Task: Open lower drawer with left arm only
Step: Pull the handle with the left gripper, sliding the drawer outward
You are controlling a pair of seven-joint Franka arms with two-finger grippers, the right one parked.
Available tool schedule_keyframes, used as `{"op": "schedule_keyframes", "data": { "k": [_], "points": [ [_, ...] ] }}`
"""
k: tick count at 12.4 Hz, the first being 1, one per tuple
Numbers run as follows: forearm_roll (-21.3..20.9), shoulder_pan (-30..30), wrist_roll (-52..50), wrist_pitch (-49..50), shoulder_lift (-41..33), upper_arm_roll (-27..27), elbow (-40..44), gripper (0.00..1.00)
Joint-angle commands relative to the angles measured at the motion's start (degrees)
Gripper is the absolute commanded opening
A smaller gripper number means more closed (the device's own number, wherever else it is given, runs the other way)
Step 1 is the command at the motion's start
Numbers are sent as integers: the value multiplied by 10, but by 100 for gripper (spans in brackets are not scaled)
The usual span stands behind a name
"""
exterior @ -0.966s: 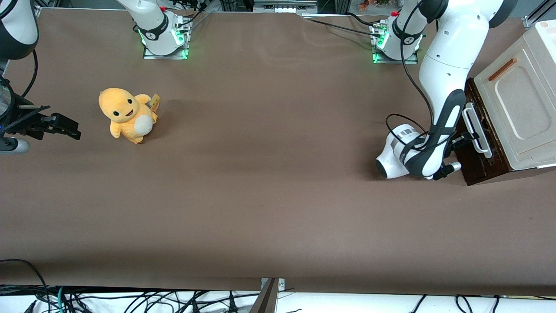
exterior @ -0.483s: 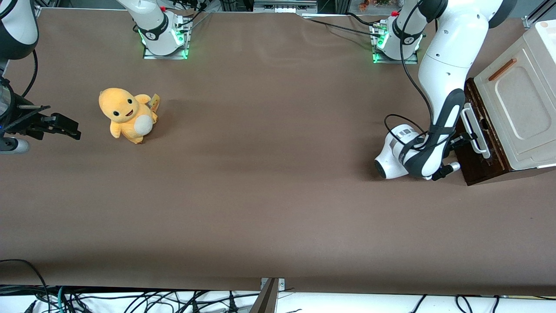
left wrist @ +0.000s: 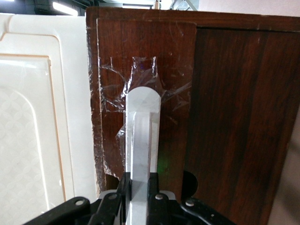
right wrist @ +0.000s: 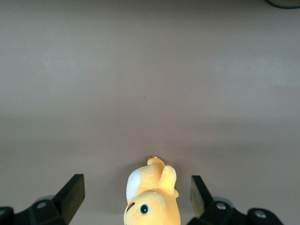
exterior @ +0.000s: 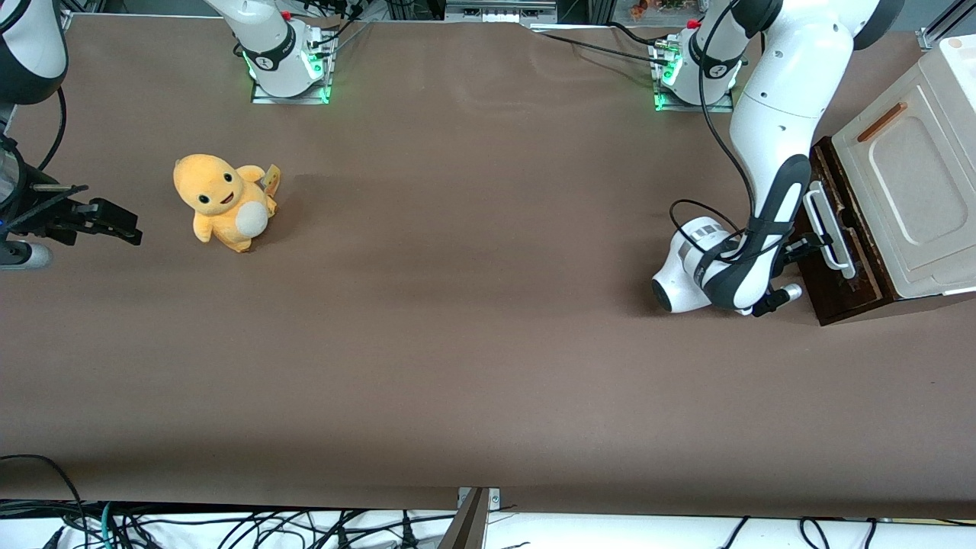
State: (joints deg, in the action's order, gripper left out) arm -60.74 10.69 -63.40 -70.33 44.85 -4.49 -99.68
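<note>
The lower drawer [exterior: 848, 284] has a dark brown wooden front [left wrist: 225, 117] with a white loop bar handle [exterior: 828, 227]. It belongs to a cabinet at the working arm's end of the table. The left arm [exterior: 770, 114] reaches down in front of the drawer. Its small black gripper [exterior: 811, 246] is shut on the handle [left wrist: 142, 136]. In the left wrist view both black fingers of the gripper [left wrist: 139, 187] press flat against the sides of the white bar. Clear tape shows on the wood around the handle's end.
The cream panel [exterior: 907, 179] with a thin orange-brown handle [exterior: 881, 122] sits above the drawer front, and shows beside it [left wrist: 37, 131] in the left wrist view. A yellow plush toy [exterior: 223, 201] lies toward the parked arm's end of the table.
The gripper, the handle and the drawer front have shifted a little away from the cabinet, toward the parked arm's end. The plush toy has not moved.
</note>
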Motion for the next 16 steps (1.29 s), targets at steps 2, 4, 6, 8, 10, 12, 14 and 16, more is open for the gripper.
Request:
{"op": "schedule_keyframes", "data": {
  "k": [2, 4, 6, 8, 10, 12, 14, 16],
  "points": [
    [24, 17, -2, 8, -3, -3, 19, 11],
    [41, 22, -2, 9, -2, -3, 30, 11],
    [51, 27, -2, 19, -2, -3, 38, 11],
    [59, 34, -2, 22, -2, -3, 39, 11],
    [61, 38, -2, 23, -3, -3, 40, 11],
    [68, 39, -2, 24, -2, -3, 48, 11],
    [72, 39, -2, 24, -2, -10, 48, 11],
    [77, 40, -2, 24, -2, -11, 49, 11]
  ]
}}
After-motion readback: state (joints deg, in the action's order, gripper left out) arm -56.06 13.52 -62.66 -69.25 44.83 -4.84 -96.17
